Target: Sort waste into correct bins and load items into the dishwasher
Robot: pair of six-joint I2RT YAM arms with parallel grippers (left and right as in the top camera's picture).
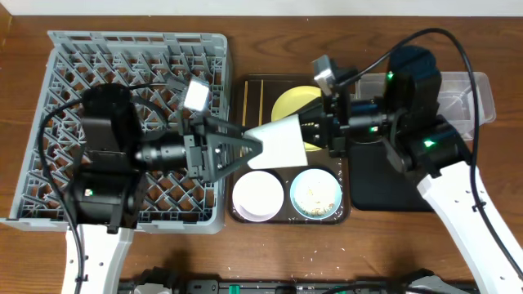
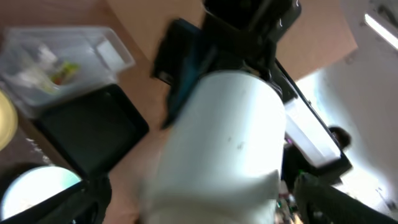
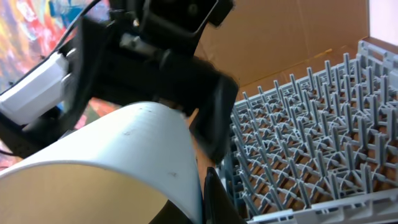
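The small white cup (image 1: 282, 143) hangs sideways in the air over the brown serving tray, between my two grippers. My right gripper (image 1: 317, 131) is shut on its rim; in the right wrist view a black finger (image 3: 214, 199) presses against the cup wall (image 3: 124, 149). My left gripper (image 1: 249, 151) is open, its fingers spread on either side of the cup's base (image 2: 224, 143), apart from it. The grey dish rack (image 1: 57, 90) stands at the left. The yellow plate (image 1: 290, 102), the pinkish-white bowl (image 1: 257, 194) and the light blue bowl (image 1: 315, 193) with rice grains sit on the tray. The chopsticks lie on the left side of the tray.
The dark brown serving tray (image 1: 245, 90) lies in the middle. The black tray (image 1: 384, 184) and the clear tub (image 1: 478, 94) are at the right, under my right arm. The tub holds a snack wrapper (image 2: 62, 71) and white scraps.
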